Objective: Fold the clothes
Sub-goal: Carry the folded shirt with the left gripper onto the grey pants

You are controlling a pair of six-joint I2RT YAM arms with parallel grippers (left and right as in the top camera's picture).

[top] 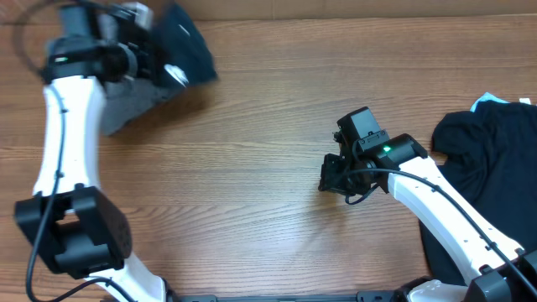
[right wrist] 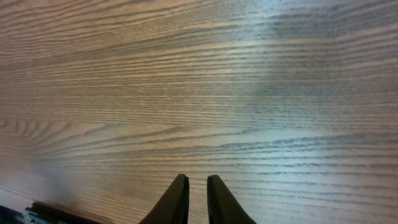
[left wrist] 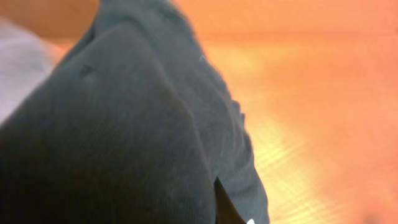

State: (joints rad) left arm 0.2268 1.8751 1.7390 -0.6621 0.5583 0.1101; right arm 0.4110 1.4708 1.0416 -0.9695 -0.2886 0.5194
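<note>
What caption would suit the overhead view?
Left gripper at a dark garment top left; right gripper over the wood table; black clothes pile at right.

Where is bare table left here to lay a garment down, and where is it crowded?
Widest free patch: the table centre, between the dark garment and gray cloth at top left and the right gripper. The top strip above that gripper is bare. Crowded: top left corner and the right edge, with the black clothes.
</note>
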